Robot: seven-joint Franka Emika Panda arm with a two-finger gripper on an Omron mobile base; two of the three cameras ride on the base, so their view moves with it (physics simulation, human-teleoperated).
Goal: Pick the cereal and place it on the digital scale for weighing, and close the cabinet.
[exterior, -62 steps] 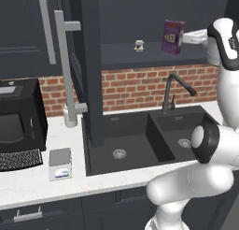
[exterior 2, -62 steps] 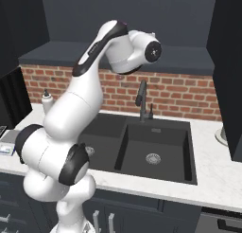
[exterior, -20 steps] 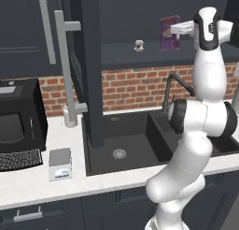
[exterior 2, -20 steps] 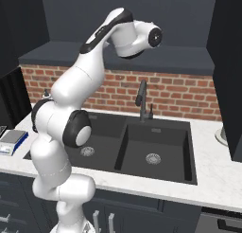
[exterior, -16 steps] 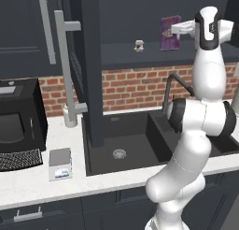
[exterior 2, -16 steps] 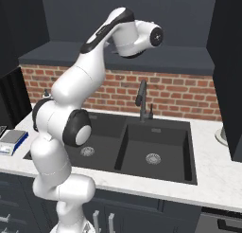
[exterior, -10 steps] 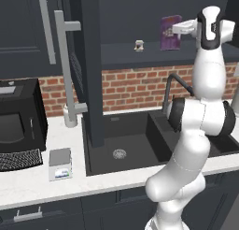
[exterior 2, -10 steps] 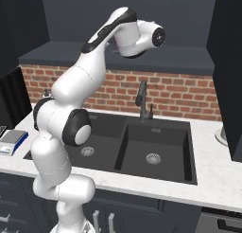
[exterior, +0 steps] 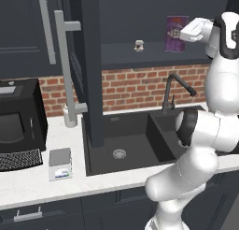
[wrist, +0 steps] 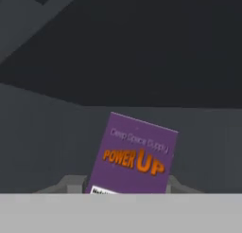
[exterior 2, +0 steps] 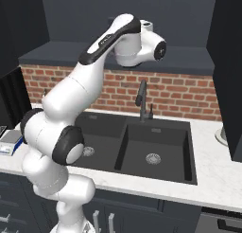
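Note:
The cereal [exterior: 176,33] is a purple box that is held upright in front of the shelf of the open upper cabinet [exterior: 91,70]. My gripper [exterior: 186,35] holds it from the right at shelf height. The hand view has the cereal [wrist: 134,158] close ahead, with a pale fingertip [wrist: 72,184] against each lower side; the gripper is closed on it. The digital scale [exterior: 60,162] lies on the counter left of the sink, and at the left edge it is the digital scale [exterior 2: 9,142] again. The cabinet door swings out over the sink, silver handle [exterior: 65,70] forward.
A tiny jar [exterior: 138,45] sits on the shelf left of the cereal. The black microwave [exterior: 18,114] stands at the far left. The dark sink [exterior: 126,145] and its faucet [exterior: 175,91] lie below the shelf. Another open door [exterior 2: 228,76] hangs at right.
The hand has stayed at the cereal while the arm's upper links swung to the right and the hand dipped slightly. The cereal has moved to the right with the gripper.

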